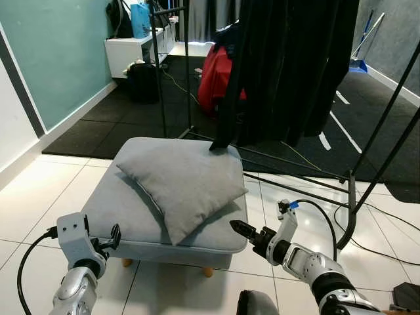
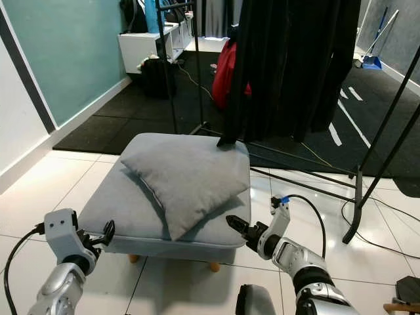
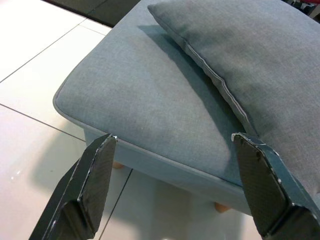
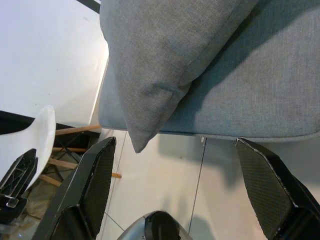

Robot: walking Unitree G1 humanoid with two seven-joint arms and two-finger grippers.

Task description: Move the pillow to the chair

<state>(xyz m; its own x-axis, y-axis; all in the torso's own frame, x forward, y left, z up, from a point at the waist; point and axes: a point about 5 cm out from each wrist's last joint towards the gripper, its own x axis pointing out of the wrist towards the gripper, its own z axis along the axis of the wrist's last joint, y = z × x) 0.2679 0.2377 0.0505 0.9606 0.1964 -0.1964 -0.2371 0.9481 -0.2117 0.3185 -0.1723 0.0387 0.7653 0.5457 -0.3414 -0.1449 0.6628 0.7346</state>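
One grey pillow (image 1: pixel 186 186) lies diagonally on one grey footstool (image 1: pixel 125 210), a corner hanging over the near edge. The left gripper (image 3: pixel 172 187) and right gripper (image 4: pixel 175 192), two in all, hover spread wide and empty just before the stool. One white chair (image 4: pixel 35 137) stands off to the right.

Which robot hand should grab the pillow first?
Probably the right gripper: open, beside the pillow corner that overhangs the ottoman. The left gripper, also open, faces the ottoman's edge, farther from the pillow.
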